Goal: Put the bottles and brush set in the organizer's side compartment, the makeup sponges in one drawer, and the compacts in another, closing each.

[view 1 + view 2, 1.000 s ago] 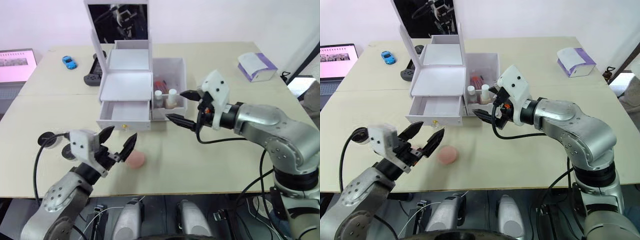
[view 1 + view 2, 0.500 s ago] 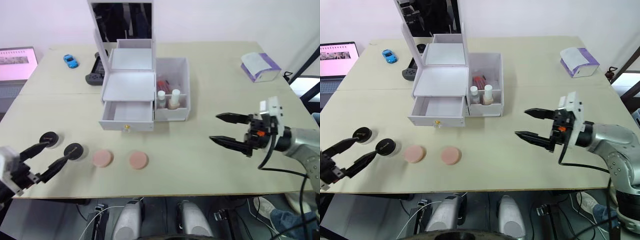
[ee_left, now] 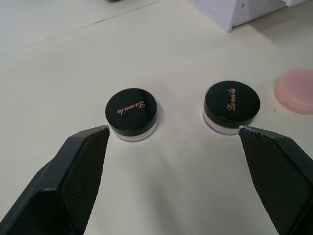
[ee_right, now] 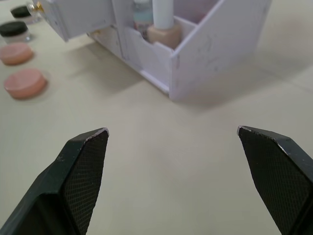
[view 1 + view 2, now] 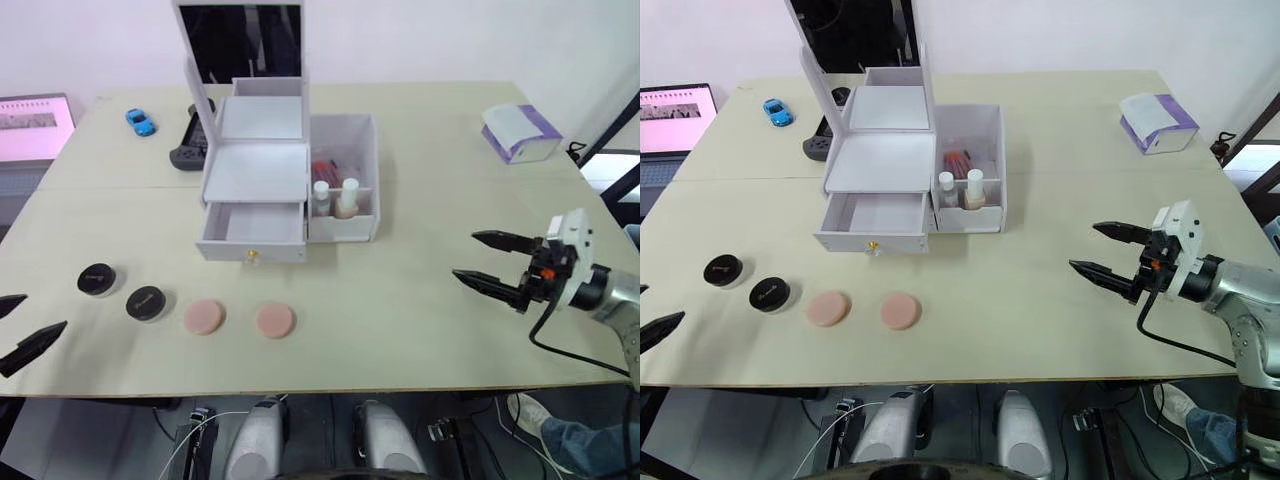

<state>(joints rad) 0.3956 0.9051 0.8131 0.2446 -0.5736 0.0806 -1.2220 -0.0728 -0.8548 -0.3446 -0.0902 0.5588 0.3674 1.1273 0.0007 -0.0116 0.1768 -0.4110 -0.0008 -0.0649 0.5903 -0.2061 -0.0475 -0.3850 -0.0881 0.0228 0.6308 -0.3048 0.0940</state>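
While empty and spread wide, left end effector (image 5: pixel 22 325) hovering low at the counter (image 5: pixel 400 310) edge, nothing between the fingers. Just ahead of its tips, two black compacts (image 3: pixel 132 113) (image 3: pixel 232 105), side by side, apart from each other. Beyond the nearer compact, two pink makeup sponges (image 5: pixel 204 316) (image 5: pixel 275 320) flat on the counter, well short of the organizer (image 5: pixel 255 175). Farther out, lower drawer (image 5: pixel 252 226) pulled open and seemingly empty; bottles (image 5: pixel 345 197) and what looks like the brush set already standing in the side compartment (image 5: pixel 352 150).

Right end effector (image 5: pixel 1110 257) likewise spread and empty, held clear above bare counter, organizer well ahead of its fingertips.

Side-compartment step apparently done; sponges and compacts both left. Next move likely: advance the left end effector over one sponge or compact, lower, pinch across the flat disc, then carry to the open drawer. Low profile of these pieces calling for a near-counter approach.
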